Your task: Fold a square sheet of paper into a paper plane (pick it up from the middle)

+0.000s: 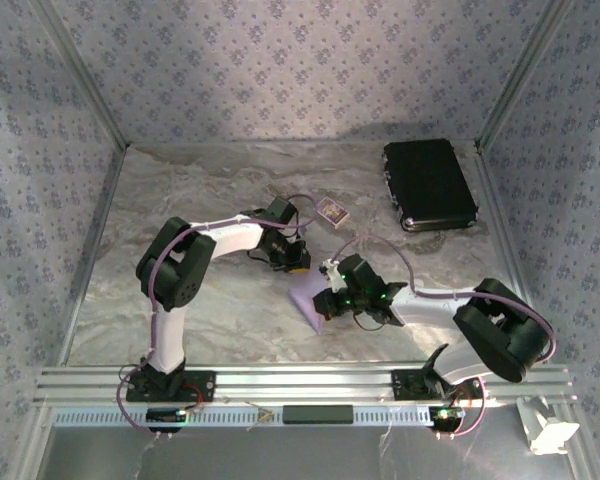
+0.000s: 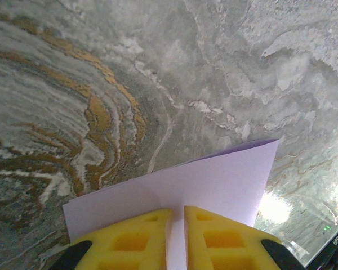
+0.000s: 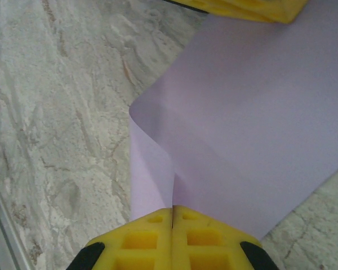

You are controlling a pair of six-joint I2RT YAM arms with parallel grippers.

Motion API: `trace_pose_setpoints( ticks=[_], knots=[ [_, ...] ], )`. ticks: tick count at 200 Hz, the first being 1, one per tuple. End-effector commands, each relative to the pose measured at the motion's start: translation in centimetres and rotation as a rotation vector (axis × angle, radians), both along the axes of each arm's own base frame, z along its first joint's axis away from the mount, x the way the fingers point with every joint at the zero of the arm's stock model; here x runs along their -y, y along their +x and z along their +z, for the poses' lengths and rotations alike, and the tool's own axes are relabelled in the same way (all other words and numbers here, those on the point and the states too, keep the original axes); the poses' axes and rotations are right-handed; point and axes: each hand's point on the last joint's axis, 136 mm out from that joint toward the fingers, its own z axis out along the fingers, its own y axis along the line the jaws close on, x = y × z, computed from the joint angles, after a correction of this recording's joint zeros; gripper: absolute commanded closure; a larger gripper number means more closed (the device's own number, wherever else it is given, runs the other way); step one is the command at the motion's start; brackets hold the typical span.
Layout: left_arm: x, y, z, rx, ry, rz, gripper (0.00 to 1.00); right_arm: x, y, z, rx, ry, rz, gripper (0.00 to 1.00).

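The square sheet of paper (image 1: 305, 302) is pale lilac, bent and doubled over, and held just above the table by my right arm. My left gripper (image 2: 178, 211) is slightly open over one edge, with a strip of paper (image 2: 214, 180) showing between its yellow fingers (image 2: 135, 236). My right gripper (image 3: 173, 209) is shut on the opposite edge, where the paper (image 3: 253, 112) curls upward into a soft fold. The left gripper's yellow fingers (image 3: 248, 8) show at the top of the right wrist view. From above, the left gripper (image 1: 296, 266) and right gripper (image 1: 326, 300) stand close together. The paper plane is still being folded.
A small patterned card (image 1: 333, 211) lies on the marbled table (image 1: 180, 300) just behind the grippers. A black case (image 1: 430, 185) sits at the back right. Patterned walls enclose the table on three sides, with an aluminium rail (image 1: 300, 382) along the near edge.
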Motion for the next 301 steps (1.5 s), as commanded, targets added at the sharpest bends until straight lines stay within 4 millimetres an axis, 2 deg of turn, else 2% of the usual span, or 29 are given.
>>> trace_pose_setpoints(
  ticks=[1, 87, 182, 301],
  knots=[
    [-1.6, -1.0, -1.5, -0.018, 0.098, 0.011, 0.85, 0.4, 0.8, -0.5, -0.018, -0.037, -0.051, 1.00],
    [-1.8, -1.0, -1.5, -0.008, 0.096, 0.033, 0.86, 0.5, 1.4, -0.9, -0.021, -0.057, -0.079, 1.00],
    [-2.3, -0.8, -1.2, 0.007, 0.111, 0.070, 0.86, 0.8, 0.8, -1.1, -0.042, -0.080, -0.061, 1.00],
    [-1.9, -0.6, -1.2, 0.012, 0.088, 0.068, 0.86, 1.0, 1.5, -1.5, -0.040, -0.116, -0.080, 1.00]
  ],
)
